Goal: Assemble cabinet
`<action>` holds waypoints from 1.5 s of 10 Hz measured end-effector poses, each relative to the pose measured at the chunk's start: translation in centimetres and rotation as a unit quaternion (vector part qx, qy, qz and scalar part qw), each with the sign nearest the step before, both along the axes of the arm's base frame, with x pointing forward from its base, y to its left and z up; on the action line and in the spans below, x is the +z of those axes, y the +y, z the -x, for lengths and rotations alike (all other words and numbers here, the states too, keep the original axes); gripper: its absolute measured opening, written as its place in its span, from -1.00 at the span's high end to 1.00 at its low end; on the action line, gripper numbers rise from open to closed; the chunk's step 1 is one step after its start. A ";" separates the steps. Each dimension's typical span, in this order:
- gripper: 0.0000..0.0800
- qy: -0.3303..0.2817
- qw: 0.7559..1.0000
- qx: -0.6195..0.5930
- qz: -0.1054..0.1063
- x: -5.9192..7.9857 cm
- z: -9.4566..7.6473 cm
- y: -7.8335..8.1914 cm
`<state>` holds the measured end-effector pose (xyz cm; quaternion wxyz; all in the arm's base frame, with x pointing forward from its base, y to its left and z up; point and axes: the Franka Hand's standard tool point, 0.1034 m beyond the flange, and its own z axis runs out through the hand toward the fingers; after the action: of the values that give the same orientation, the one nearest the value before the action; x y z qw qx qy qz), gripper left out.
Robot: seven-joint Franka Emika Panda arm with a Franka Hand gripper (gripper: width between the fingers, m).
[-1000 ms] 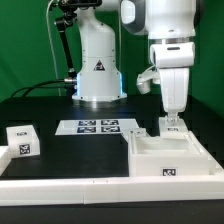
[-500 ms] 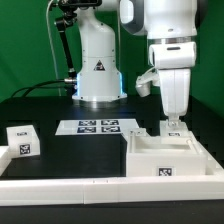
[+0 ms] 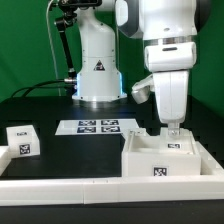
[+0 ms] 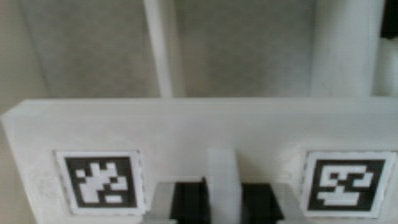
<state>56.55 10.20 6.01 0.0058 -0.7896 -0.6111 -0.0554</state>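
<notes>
The cabinet (image 3: pixel 166 160) is a white open box with tags, lying at the exterior view's right on the black table. My gripper (image 3: pixel 172 131) stands straight down over its far wall and is shut on a separate white tagged piece. In the wrist view the two dark fingers (image 4: pixel 183 203) clamp a thin white fin of that piece (image 4: pixel 196 125) between two tags, with my gripper (image 4: pixel 221 203) centred on it. The fingertips are hidden behind the wall in the exterior view.
A small white tagged cube (image 3: pixel 22 140) sits at the exterior view's left. The marker board (image 3: pixel 97 126) lies in the middle in front of the robot base (image 3: pixel 98 70). A long white rail (image 3: pixel 60 186) runs along the front edge.
My gripper and the piece it holds have moved nearer the front rail, and the cabinet a little toward the exterior view's left. The cube and marker board have not moved.
</notes>
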 end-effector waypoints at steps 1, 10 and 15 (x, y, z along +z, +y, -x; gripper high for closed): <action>0.83 -0.004 1.000 -0.001 -0.001 0.0 -0.8 -0.2; 0.39 0.010 1.000 0.012 0.003 0.2 -1.0 -0.2; -0.95 -0.005 1.000 -0.002 0.017 4.1 3.0 0.5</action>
<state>53.51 10.70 10.14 -0.0110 -0.7905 -0.6104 -0.0490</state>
